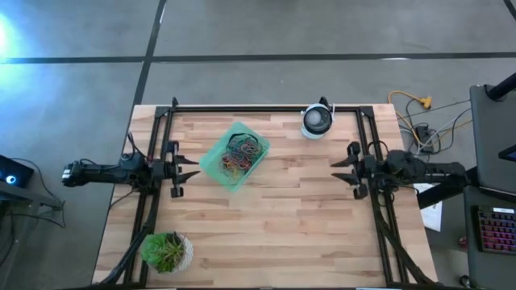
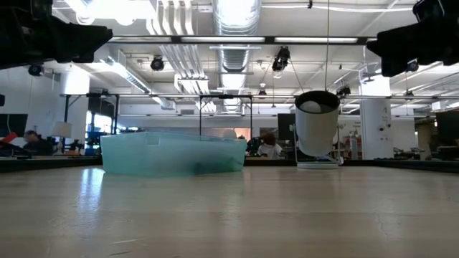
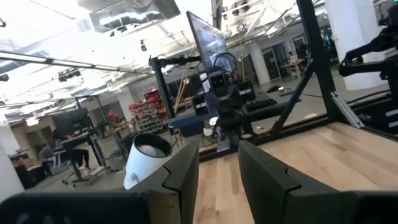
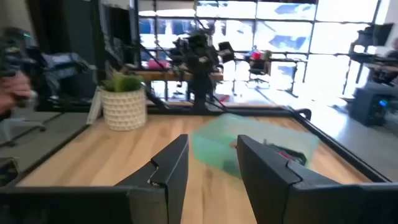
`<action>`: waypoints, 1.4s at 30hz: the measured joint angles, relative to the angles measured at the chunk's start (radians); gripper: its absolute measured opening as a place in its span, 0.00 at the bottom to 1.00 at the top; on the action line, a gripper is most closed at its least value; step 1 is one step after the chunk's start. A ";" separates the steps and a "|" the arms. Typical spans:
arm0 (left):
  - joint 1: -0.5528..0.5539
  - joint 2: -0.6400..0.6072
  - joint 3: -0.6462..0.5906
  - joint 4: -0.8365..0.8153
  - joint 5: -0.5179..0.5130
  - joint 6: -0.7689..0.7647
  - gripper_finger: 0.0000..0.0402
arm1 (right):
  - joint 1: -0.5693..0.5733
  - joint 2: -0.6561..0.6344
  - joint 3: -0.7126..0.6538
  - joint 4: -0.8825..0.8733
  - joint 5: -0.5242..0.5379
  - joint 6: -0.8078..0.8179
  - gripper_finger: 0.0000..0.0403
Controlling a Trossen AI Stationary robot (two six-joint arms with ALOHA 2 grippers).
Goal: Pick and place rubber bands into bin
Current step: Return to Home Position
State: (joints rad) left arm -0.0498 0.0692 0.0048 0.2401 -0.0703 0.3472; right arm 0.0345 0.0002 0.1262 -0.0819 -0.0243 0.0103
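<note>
The teal bin (image 1: 211,163) stands on the table left of centre, turned at an angle, with a tangle of coloured rubber bands (image 1: 243,152) lying inside it. The low view shows the bin (image 2: 172,154) resting flat on the wood. My left gripper (image 1: 192,167) hovers at the table's left side, open and empty, fingers pointing level toward the bin. My right gripper (image 1: 334,171) hovers at the right side, open and empty, also pointing level toward the bin (image 4: 255,146), where some bands (image 4: 283,154) show.
A white-and-black round device (image 1: 317,121) stands near the far edge, right of the bin. A potted plant (image 1: 167,251) sits at the near left corner. A black frame (image 1: 266,108) runs along the table's far and side edges. Bare wood lies between bin and right gripper.
</note>
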 joint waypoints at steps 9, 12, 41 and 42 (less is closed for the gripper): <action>0.000 0.000 0.000 -0.070 0.000 0.000 0.25 | 0.000 0.001 -0.118 0.096 0.019 -0.036 0.33; 0.000 0.000 0.000 -0.073 0.000 0.000 0.25 | 0.000 0.000 -0.117 0.098 0.020 -0.043 0.33; 0.000 0.040 0.000 -0.196 -0.108 -0.184 0.25 | 0.000 0.093 -0.117 0.089 0.025 -0.063 0.33; 0.000 0.049 0.000 -0.196 -0.107 -0.184 0.25 | 0.000 0.093 -0.117 0.089 0.025 -0.063 0.33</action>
State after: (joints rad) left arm -0.0502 0.1181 0.0048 0.0444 -0.1776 0.1631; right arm 0.0341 0.0929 0.0090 0.0070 0.0006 -0.0523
